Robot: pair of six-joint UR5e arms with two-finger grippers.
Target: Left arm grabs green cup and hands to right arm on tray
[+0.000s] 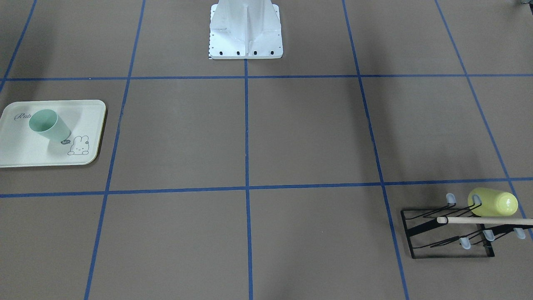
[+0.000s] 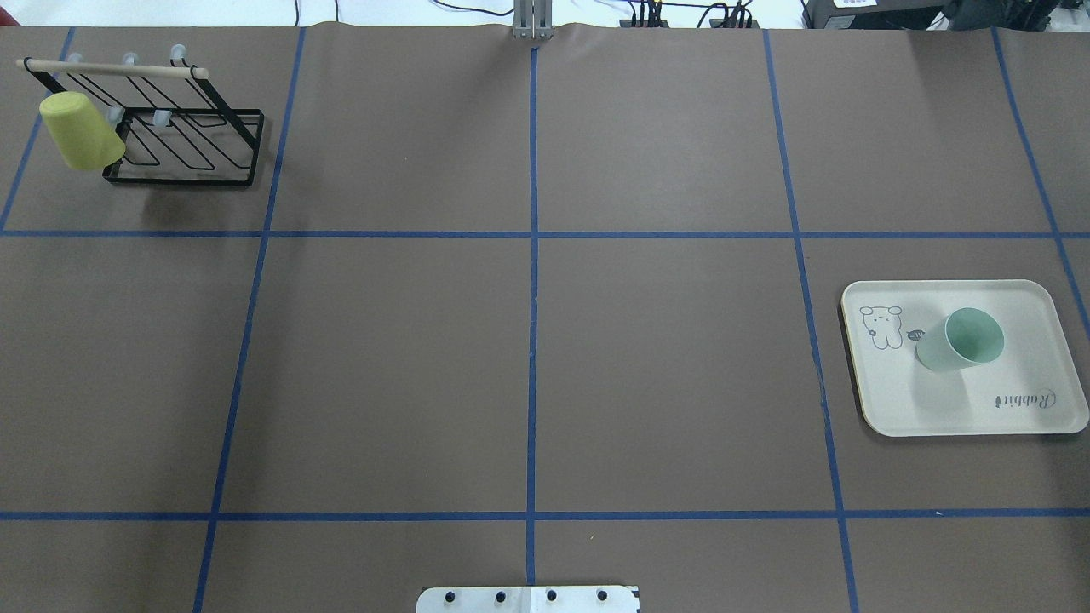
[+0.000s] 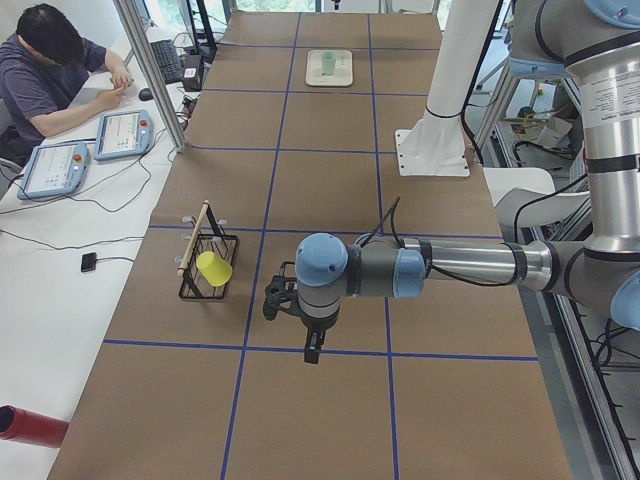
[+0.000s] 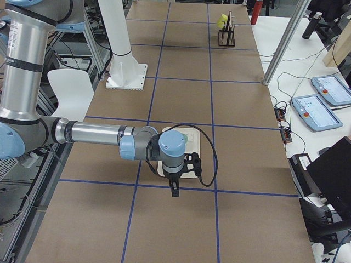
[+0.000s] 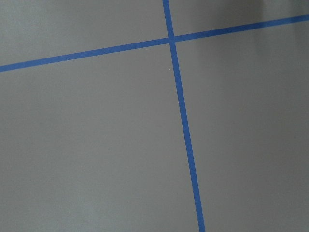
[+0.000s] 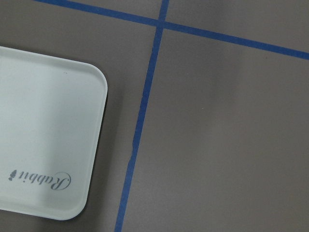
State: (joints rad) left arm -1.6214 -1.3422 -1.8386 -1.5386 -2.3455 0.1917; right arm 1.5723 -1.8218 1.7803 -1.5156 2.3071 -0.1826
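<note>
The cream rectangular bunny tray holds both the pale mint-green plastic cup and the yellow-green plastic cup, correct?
Not quite. The cream rectangular bunny tray holds only the pale mint-green plastic cup; the yellow-green plastic cup hangs on the black wire rack at the table's opposite end, as the overhead exterior view shows.

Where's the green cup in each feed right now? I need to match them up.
Front-facing: green cup far left, on the tray.
Overhead: right side, on the tray beside the bunny drawing.
Exterior left: far end, top centre, on the tray.
Exterior right: only partly visible; the right arm covers most of the tray.
Left wrist: not in it.
Right wrist: not in it, only the tray's corner.
Shared landmark: the tray.
</note>
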